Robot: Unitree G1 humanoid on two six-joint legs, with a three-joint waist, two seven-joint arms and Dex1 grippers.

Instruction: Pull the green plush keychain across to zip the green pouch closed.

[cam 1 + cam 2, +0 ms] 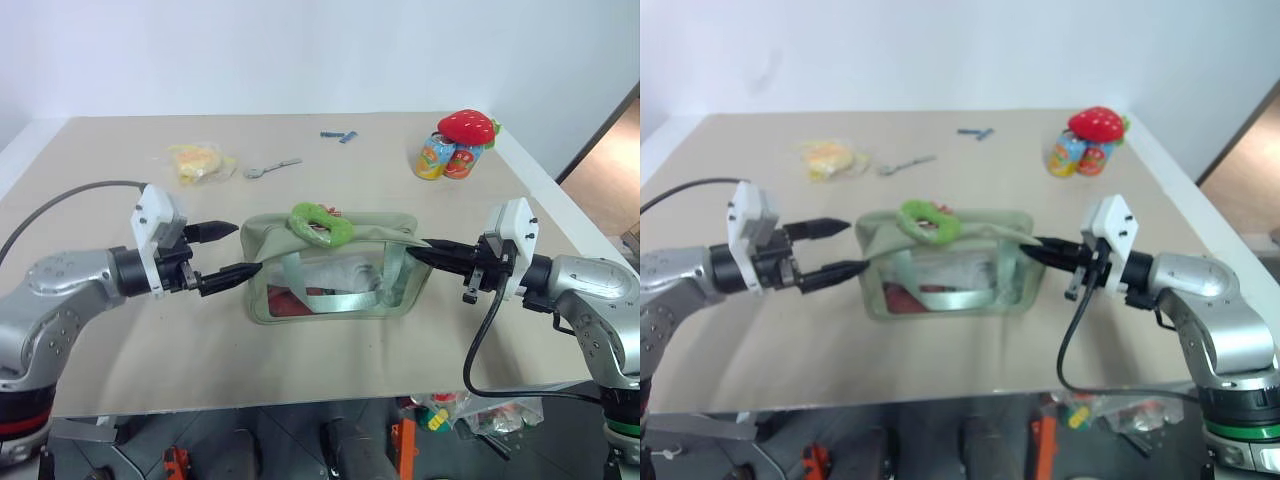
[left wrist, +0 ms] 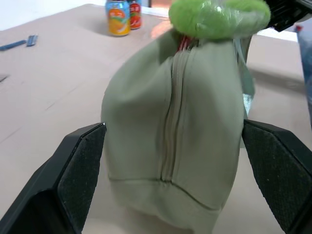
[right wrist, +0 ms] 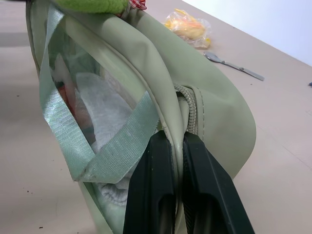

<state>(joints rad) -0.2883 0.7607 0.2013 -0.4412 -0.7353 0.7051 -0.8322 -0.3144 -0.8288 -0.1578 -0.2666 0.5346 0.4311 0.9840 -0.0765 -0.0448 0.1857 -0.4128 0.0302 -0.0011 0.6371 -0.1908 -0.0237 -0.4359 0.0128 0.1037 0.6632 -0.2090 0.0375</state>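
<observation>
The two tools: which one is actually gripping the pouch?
The right tool, its fingers pinched shut on the green pouch's end. The left tool stands wide open beside the other end, gripping nothing.

Lab-like test room: paper-covered table (image 1: 120, 360), bare white wall (image 1: 300, 50).

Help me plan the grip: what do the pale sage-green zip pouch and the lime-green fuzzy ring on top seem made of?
The pale sage-green zip pouch looks like smooth matte coated fabric, creasing softly, with a clear glossy plastic window. The lime-green fuzzy ring looks like soft plush, judging by its fluffy outline; its filling cannot be told.
</observation>
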